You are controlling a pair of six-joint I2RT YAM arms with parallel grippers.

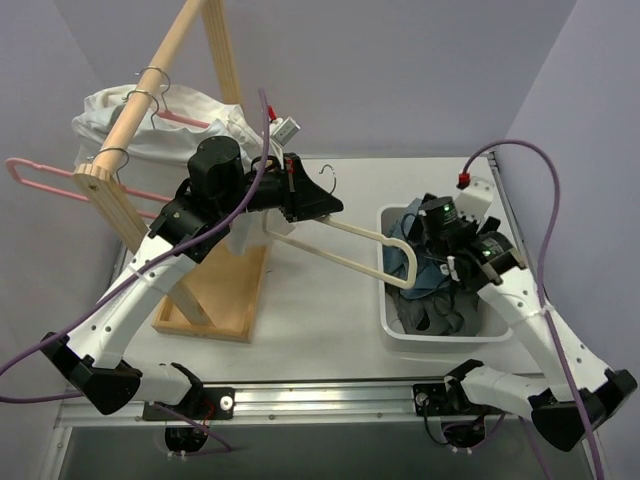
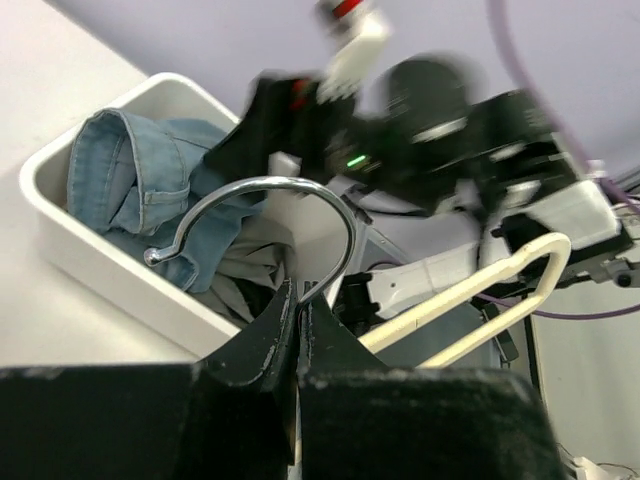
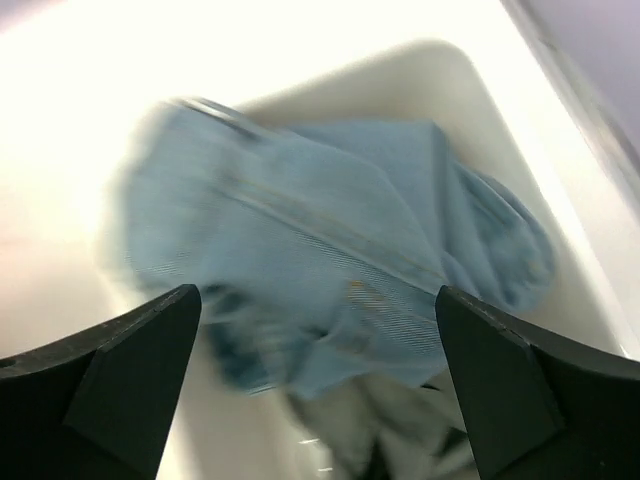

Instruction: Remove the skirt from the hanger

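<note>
The light blue denim skirt lies crumpled in a white bin (image 1: 395,325), over a dark grey garment. My left gripper (image 1: 322,205) is shut on the silver wire hook (image 2: 270,190) of a cream hanger (image 1: 340,245), whose far end reaches over the bin's left rim. No cloth hangs on that hanger. Two pink hangers (image 1: 40,180) hold white clothing on the wooden rail. My right gripper (image 1: 452,262) hovers open over the bin, and in the right wrist view its jaws (image 3: 318,300) stand wide above the denim (image 3: 330,240) with grey cloth (image 3: 400,420) below.
A wooden rack (image 1: 210,290) stands at the left with a slanted rail (image 1: 150,100). A white garment hangs from it. Purple cables (image 1: 545,200) loop beside the right arm. The bin (image 2: 90,260) sits at the table's right side.
</note>
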